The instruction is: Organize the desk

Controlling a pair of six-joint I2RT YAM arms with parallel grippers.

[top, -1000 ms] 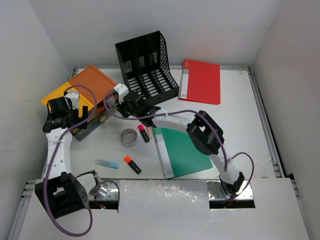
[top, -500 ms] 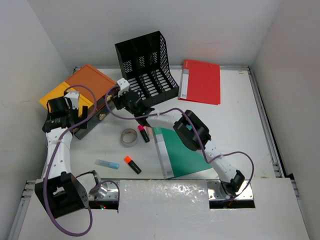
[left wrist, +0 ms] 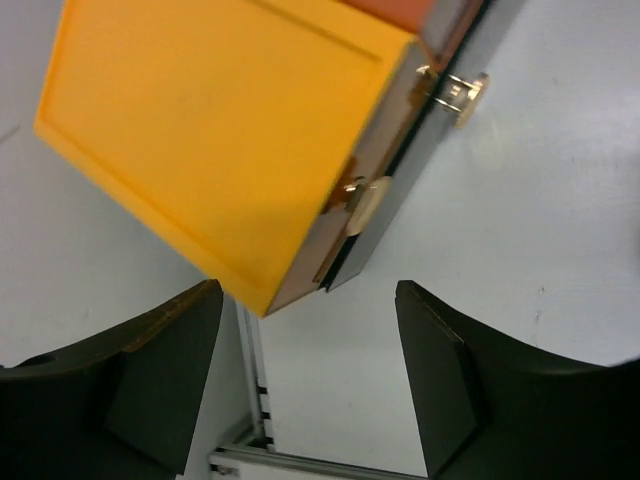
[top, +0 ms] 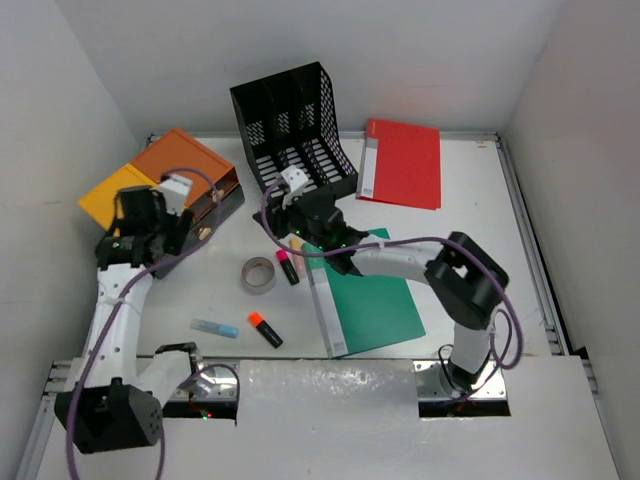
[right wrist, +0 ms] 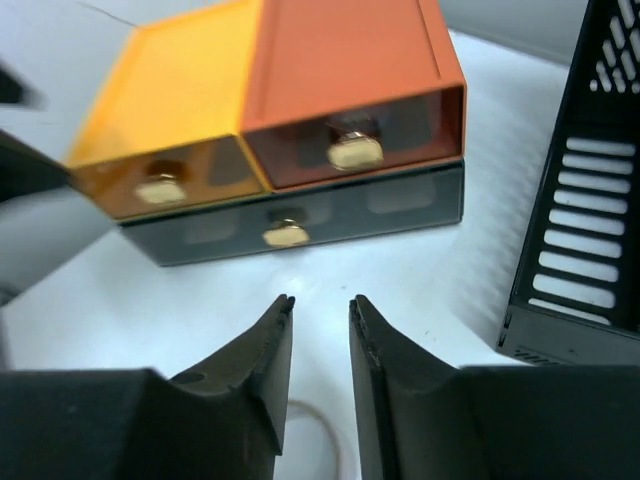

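White tabletop (top: 470, 230) with a thin rim and metal rails fills the top view and carries everything. An orange-yellow drawer box (top: 185, 162) sits at its far left, a black mesh file rack (top: 290, 120) at the back centre, and a red folder (top: 405, 165) lies flat to the right of the rack. Nearer the bases lie a green folder (top: 370, 305), a tape roll (top: 259, 275), a pink highlighter (top: 288, 267), an orange highlighter (top: 265, 330) and a pale blue stick (top: 214, 327), all apart from one another.

From its base at the near left, the left arm (top: 115, 300) rises and reaches forward to the drawer box, its wrist above the near side. Its jaws stand wide with nothing between them, over bare tabletop just beside the yellow corner and a brass knob (left wrist: 365, 205).

Bent at the elbow, the right arm (top: 400, 258) stretches leftward above the green folder's far corner, its wrist just in front of the file rack. Its jaws are narrow, a slim gap holding nothing, aimed at the box's drawer fronts across bare tabletop, with the rack close on their right.
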